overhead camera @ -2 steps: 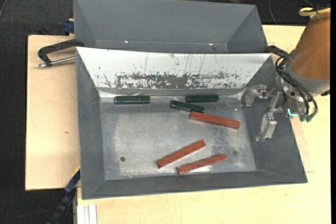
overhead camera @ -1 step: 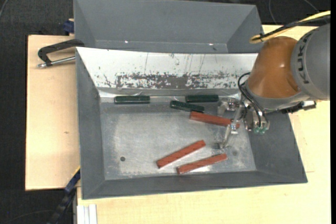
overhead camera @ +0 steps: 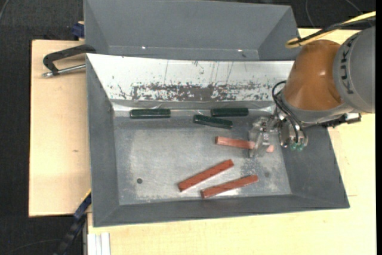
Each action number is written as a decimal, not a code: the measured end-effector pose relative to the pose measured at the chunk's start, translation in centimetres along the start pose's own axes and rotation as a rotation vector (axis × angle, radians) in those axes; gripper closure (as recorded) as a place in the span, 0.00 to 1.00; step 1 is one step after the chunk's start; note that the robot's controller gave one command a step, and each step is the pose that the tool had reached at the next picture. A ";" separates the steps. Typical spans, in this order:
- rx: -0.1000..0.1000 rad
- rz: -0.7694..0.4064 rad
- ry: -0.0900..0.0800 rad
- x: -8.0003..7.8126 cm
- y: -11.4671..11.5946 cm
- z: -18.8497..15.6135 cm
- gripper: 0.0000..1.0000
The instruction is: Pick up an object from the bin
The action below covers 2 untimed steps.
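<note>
Red sticks (overhead camera: 205, 175) 3, green sticks (overhead camera: 150, 113) 3, 1 gripper (overhead camera: 261, 141)

In the bin (overhead camera: 119, 152), two long bars (overhead camera: 206, 175) lie side by side near the front. Behind them lies another bar (overhead camera: 231, 142), with the gripper (overhead camera: 261, 143) at its right end. Other bars (overhead camera: 150, 113) line the back.

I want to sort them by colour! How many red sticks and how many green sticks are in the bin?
Red sticks: 3
Dark green sticks: 3
Total: 6
</note>
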State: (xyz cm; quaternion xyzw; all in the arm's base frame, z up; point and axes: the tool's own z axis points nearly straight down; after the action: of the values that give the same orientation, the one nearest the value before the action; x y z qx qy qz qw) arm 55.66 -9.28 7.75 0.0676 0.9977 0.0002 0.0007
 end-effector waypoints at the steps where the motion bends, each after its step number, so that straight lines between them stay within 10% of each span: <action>1: -0.001 -0.037 -0.014 0.2 2.7 -15.4 1.00; 2: 0.000 -0.036 -0.005 0.3 2.6 -14.9 0.00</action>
State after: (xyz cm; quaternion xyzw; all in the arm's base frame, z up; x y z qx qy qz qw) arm 55.68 -6.67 22.67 0.0496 0.9988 0.0001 0.0032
